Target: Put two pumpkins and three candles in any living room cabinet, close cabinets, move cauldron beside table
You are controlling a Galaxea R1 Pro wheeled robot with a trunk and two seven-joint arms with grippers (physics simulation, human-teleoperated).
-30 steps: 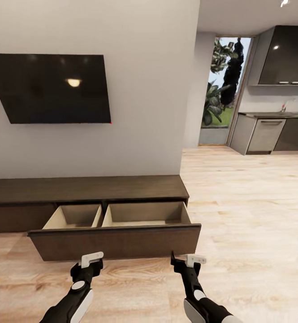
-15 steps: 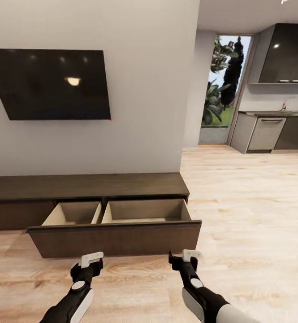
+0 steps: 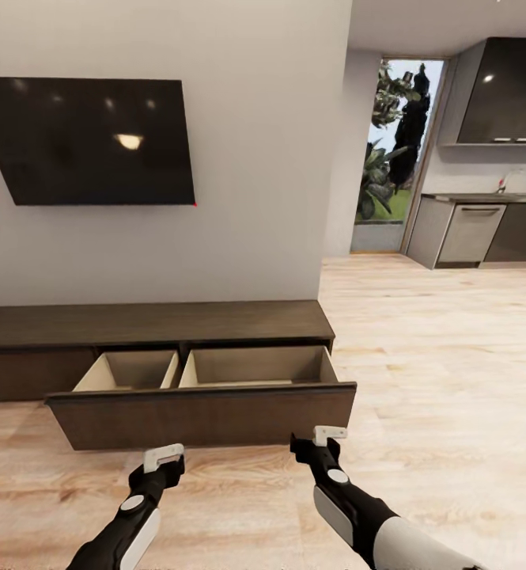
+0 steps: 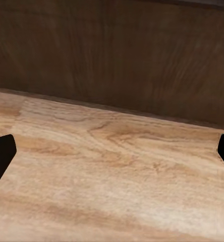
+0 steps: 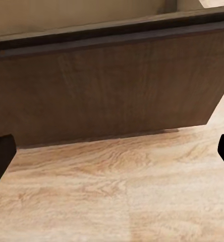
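1. Long low dark-brown wood cabinet (image 3: 160,324) against wall; one wide drawer front (image 3: 203,414) pulled out, beige inside bare.
2. Left gripper (image 3: 164,457) and right gripper (image 3: 323,440) near that front, fingers spread, empty.
3. Judged step: loading. Next: fetch pumpkins, candles.

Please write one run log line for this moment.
cabinet: right drawer open, looks empty | left pincer: open, empty | right pincer: open, empty, near drawer front

The pale wood floor (image 3: 421,380) carries the long dark cabinet (image 3: 152,326), its drawer pulled open.
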